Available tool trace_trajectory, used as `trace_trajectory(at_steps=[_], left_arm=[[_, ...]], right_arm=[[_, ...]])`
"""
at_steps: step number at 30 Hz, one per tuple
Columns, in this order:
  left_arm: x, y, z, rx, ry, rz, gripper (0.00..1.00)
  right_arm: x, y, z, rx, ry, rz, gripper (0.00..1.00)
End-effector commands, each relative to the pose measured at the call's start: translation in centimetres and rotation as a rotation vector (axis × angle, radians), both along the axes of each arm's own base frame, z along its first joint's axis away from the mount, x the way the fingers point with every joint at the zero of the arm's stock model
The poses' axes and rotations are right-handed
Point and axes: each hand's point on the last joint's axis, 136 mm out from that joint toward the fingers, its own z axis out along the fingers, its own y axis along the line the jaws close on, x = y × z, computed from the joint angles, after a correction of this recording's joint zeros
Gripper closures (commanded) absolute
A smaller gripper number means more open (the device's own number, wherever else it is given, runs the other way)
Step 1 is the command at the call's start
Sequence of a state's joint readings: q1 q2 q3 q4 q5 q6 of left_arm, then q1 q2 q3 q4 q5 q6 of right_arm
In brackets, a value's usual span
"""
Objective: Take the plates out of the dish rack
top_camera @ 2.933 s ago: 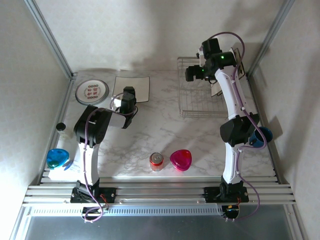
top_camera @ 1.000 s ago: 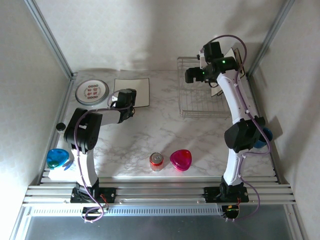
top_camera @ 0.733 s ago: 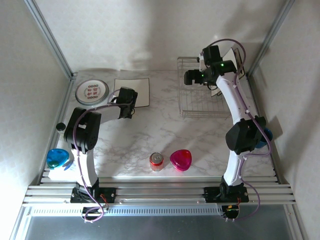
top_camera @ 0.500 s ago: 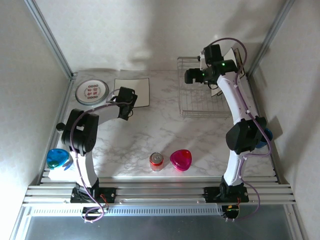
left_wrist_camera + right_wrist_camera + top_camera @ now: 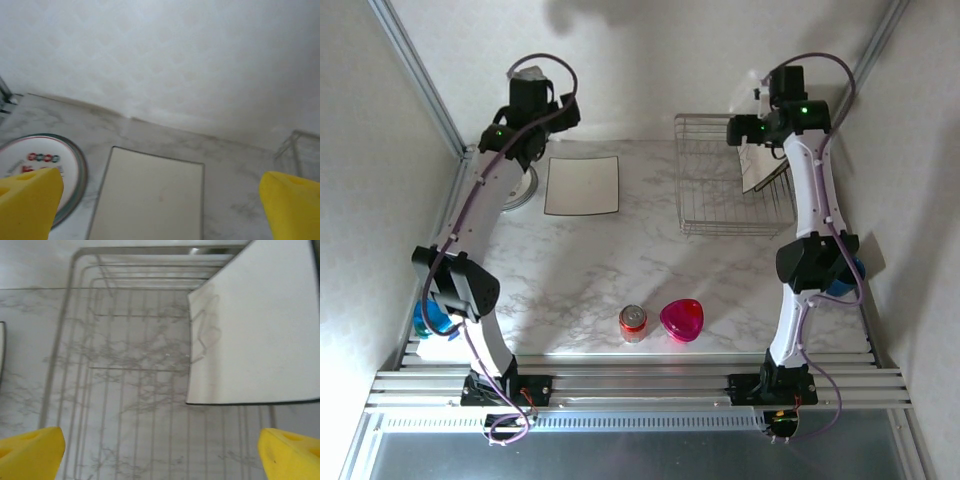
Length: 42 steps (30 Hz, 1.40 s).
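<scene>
Though stiff, the plate (image 5: 255, 330) in the rack (image 5: 75, 340) looks slick and breakable; I'd pinch its rim. Left end effector (image 5: 160, 205) and right end effector (image 5: 160, 447) gape, empty.

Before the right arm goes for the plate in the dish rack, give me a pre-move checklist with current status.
1. Right tool open, nothing in it: ok.
2. Left tool open, nothing in it: ok.
3. Leaning plate at the dish rack side, unobstructed: ok.
4. Right tool centred on the leaning plate: not ok, it sits off to one side.
5. Flat square plate and round plate on the table, apart from the rack: ok.
6. More plates behind the leaning one: cannot tell.
</scene>
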State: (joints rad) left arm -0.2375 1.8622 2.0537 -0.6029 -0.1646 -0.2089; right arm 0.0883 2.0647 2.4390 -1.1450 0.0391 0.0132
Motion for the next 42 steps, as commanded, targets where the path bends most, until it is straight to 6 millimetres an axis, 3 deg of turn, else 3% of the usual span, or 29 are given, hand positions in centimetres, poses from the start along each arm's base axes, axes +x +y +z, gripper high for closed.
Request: trace_trajectory(at_steps=[1, 4, 11, 21, 31, 42], left_arm=[[-2.4, 0.3, -10.2, 0.23, 0.398, -0.149, 0.0], [-2.4, 0.6, -11.5, 0.221, 0.42, -0.169, 0.01], [-2.8, 0.7, -13.7, 0.162, 0.445, -0.205, 0.01], [-2.7, -0.1, -14.5, 0.119, 0.436, -0.234, 0.01], [-2.6, -0.2, -14.8, 0.11, 0.447, -0.239, 0.0], [-3.0, 0.1, -15.0, 0.111, 0.466, -0.22, 0.0]], right_arm=[[0.6, -3.3, -0.8, -0.051, 0.011, -0.052, 0.01], [1.5, -5.0, -1.8, -0.074, 0.022, -0.081, 0.01], [3.5, -7.1, -2.7, -0.106, 0.014, -0.105, 0.01], [6.9, -9.3, -3.9, -0.174, -0.043, -0.155, 0.03], [9.1, -9.1, -6.0, -0.166, -0.057, -0.142, 0.09], [10.1, -8.7, -7.5, -0.139, -0.054, -0.127, 0.29]])
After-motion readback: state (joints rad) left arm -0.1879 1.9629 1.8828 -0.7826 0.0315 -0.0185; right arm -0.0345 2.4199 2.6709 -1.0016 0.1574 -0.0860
